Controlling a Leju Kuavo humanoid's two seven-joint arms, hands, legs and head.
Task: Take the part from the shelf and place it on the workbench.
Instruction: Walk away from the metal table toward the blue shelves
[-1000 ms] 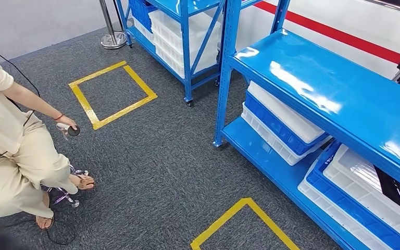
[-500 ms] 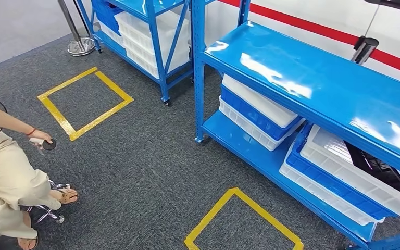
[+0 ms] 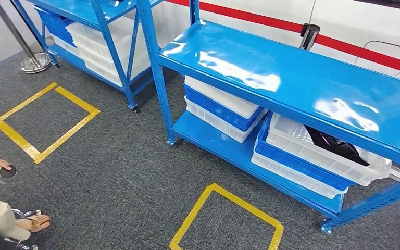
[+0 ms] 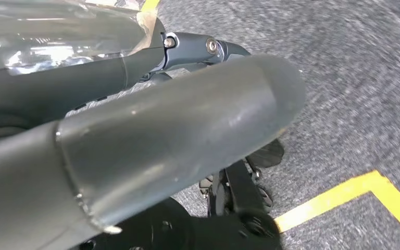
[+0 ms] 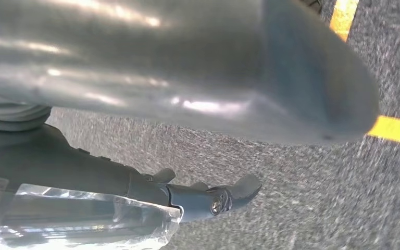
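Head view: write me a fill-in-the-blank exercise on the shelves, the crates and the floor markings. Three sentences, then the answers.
1. The top board of the near shelf is painted ____.
2. The black part lies in a ____ crate on the lower level.
3. The squares taped on the grey carpet are ____.

Missing words: blue; white; yellow

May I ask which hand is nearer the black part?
Probably right: the black part sits rightward in the head view; left hand and right hand both hang over carpet.
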